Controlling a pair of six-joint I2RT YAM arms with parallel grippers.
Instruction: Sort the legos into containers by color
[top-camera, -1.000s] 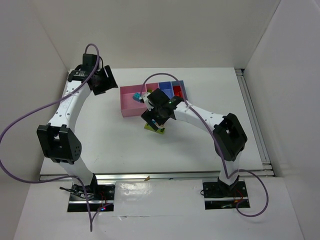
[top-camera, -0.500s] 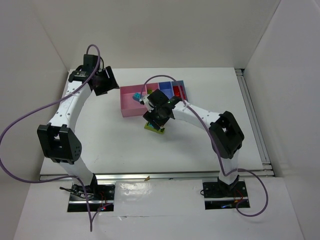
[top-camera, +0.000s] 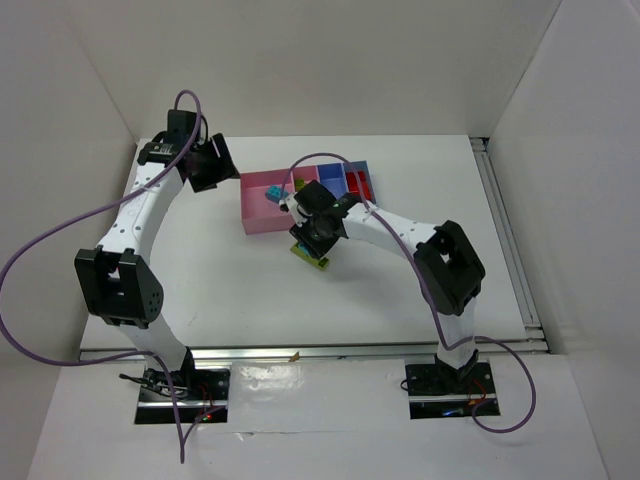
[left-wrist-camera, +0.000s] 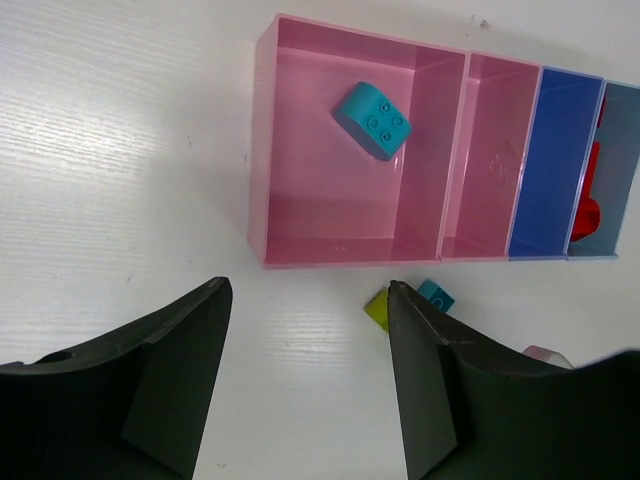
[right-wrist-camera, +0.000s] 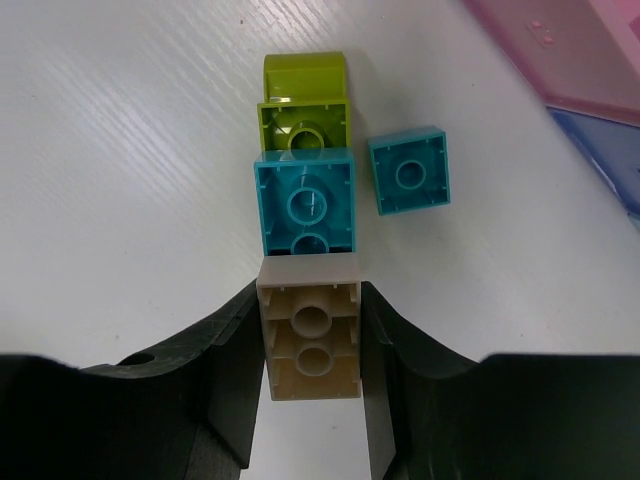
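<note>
White tabletop (top-camera: 200, 270) fills the enclosure, with plain white walls on 3 sides. We see the row of joined bins (top-camera: 262, 218) toward the back centre. The right arm reaches across in front of it, so from above its wrist hides most of the loose bricks and part of the bins.

The right gripper (right-wrist-camera: 310, 322) is closed on the beige brick (right-wrist-camera: 310, 345), with 1 finger pressed to each long side and the brick's hollow underside facing the camera. We cannot tell whether the brick rests on the table or is just off it. Directly ahead of it, end to end and touching, lie a cyan 2-tube brick (right-wrist-camera: 305, 205) and then a yellow-green brick (right-wrist-camera: 303, 125). A small square cyan brick (right-wrist-camera: 409, 175) sits just beside them across a thin gap. All 4 are just outside the front wall of the bins.

The left gripper (left-wrist-camera: 305, 370) hovers near the bins' back-left corner, its jaws wide apart and holding nothing. From its camera we see a curved cyan brick (left-wrist-camera: 371, 120) lying in the wide pink bin (left-wrist-camera: 300, 200). Next to that comes a narrower pink bin (left-wrist-camera: 495, 170), then the periwinkle bin (left-wrist-camera: 545, 150), then the light blue bin (left-wrist-camera: 622, 120) holding red bricks (left-wrist-camera: 590, 205).
</note>
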